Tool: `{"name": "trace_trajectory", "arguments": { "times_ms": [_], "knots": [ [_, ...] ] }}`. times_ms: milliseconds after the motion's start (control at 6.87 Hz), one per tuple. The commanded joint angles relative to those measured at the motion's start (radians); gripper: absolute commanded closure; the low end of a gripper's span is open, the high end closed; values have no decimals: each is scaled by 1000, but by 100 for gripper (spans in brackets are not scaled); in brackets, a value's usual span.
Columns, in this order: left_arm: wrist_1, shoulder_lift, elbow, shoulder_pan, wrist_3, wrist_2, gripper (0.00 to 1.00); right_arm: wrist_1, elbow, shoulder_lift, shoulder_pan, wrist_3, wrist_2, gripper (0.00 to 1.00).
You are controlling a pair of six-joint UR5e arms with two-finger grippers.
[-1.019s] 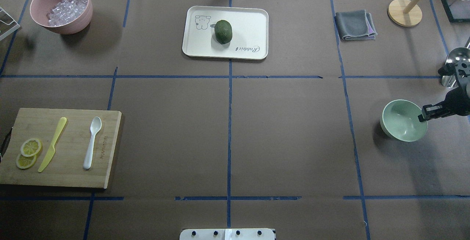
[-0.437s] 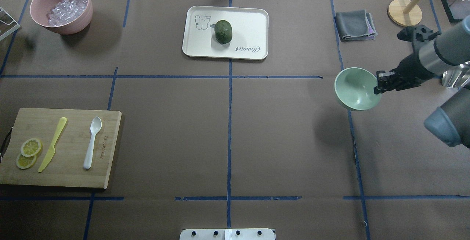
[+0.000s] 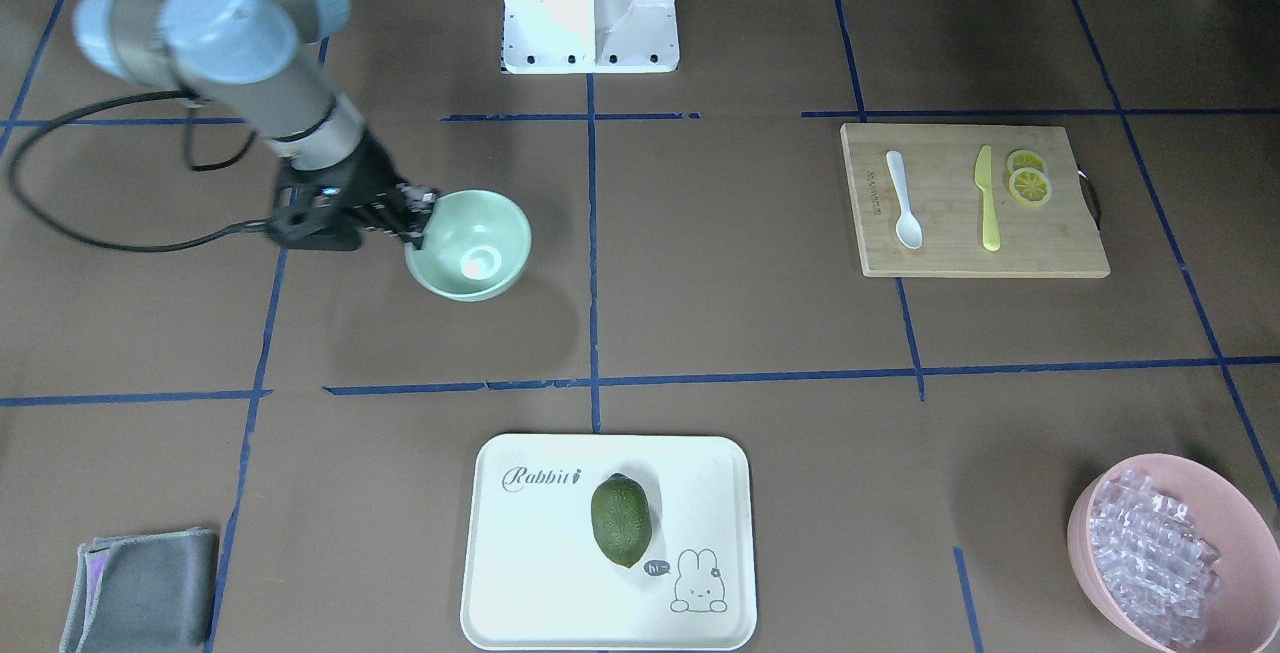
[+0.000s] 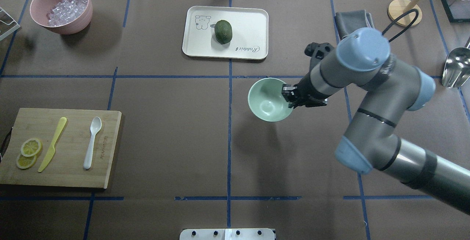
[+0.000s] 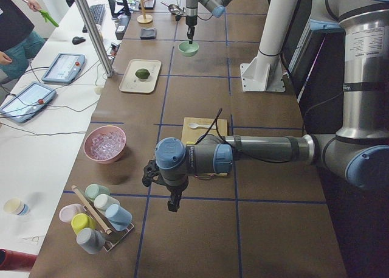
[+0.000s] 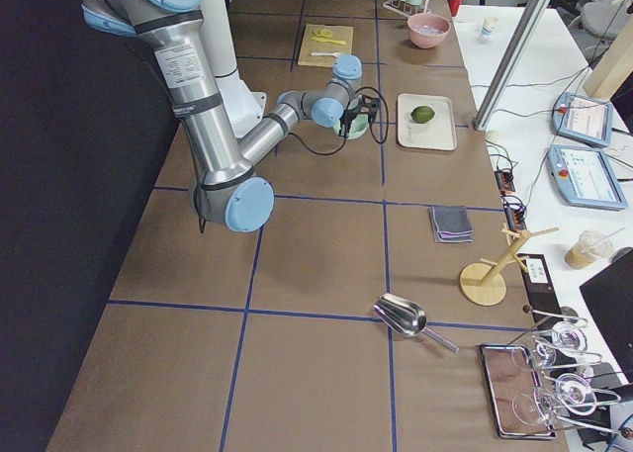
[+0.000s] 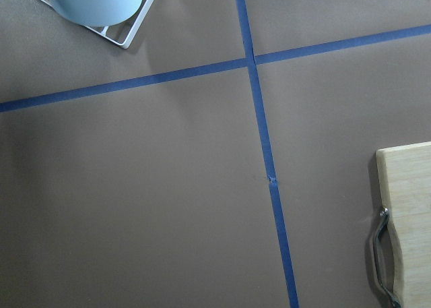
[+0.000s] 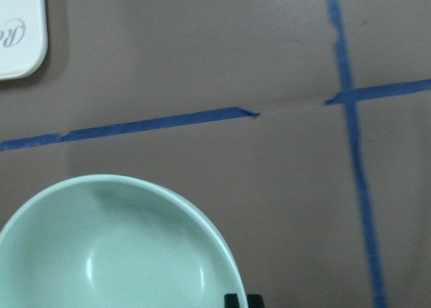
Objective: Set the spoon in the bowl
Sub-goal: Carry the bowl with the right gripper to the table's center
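You face a brown-papered table (image 4: 165, 140) crossed by blue tape lines. The right arm (image 4: 372, 118) stretches over it from the right side to just right of the centre line. The left arm (image 5: 261, 149) hovers high over the table's left end. The left gripper (image 5: 173, 204) points down between the cutting board (image 4: 69, 174) and a cup rack (image 5: 97, 220), and you cannot tell whether that claw is spread or pressed together. A white tray (image 4: 249, 27) with a green fruit (image 4: 223, 31) sits at far centre. The right gripper (image 4: 289, 98) pinches the mint bowl (image 4: 266, 98) by its rim, and the bowl's shadow falls apart from it. The spoon (image 4: 91, 142) lies on the board beside a yellow knife (image 4: 53, 144), well apart from the bowl.
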Motion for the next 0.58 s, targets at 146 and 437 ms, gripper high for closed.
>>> {"name": "trace_trajectory", "arguments": {
  "times_ms": [146, 437],
  "knots": [
    [2, 0, 3, 0, 0, -1, 0, -41, -102, 157, -172, 166, -182, 100],
    [3, 0, 9, 0, 1, -1, 0, -40, -108, 154, -177, 165, -184, 93]
  ]
}}
